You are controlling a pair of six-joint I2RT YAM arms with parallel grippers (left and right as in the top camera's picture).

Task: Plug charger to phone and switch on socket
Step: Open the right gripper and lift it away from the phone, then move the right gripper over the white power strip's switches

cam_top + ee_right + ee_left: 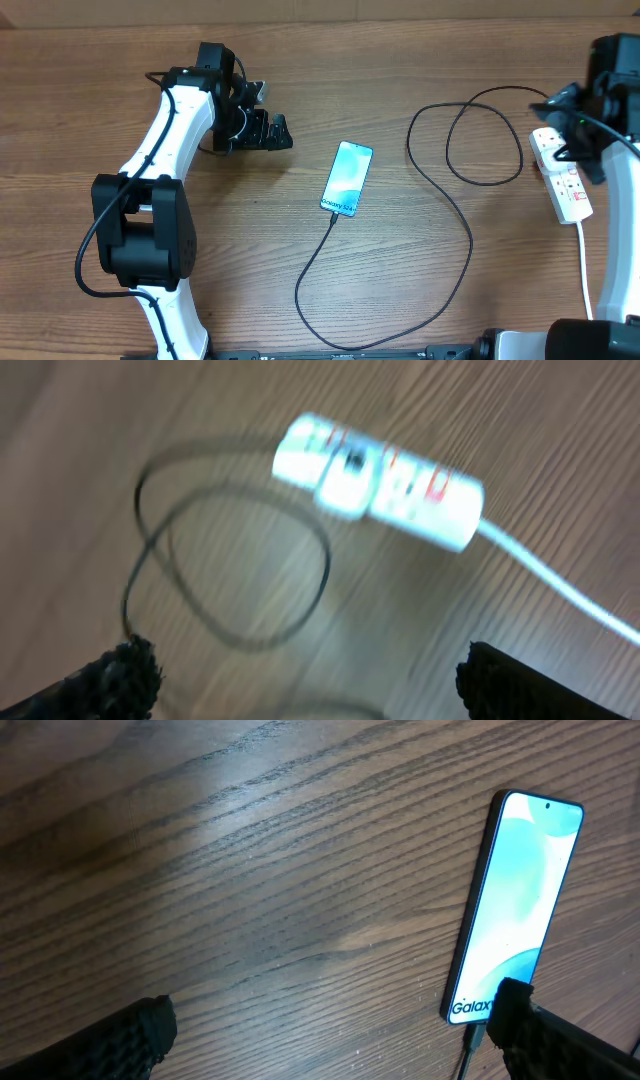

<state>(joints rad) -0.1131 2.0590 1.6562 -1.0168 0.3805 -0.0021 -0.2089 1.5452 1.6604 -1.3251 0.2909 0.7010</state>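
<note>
The phone (347, 178) lies on the wooden table with its light-blue screen lit. The charger (470, 236), a thin black cable, has its connector (472, 1044) at the phone's (520, 890) lower end and looks plugged in. From there it curves right in loops (240, 565) to the white socket (561, 172). My left gripper (283, 133) stands open left of the phone, with nothing between its fingers; one fingertip (535, 1025) overlaps the phone's lower corner in the left wrist view. My right gripper (310, 682) hangs open above the table, beside the socket (380, 478), holding nothing; that view is blurred.
A white cord (585, 265) runs from the socket toward the front edge on the right. The left arm's base (140, 230) stands at the front left. Bare wood lies between phone and cable loops.
</note>
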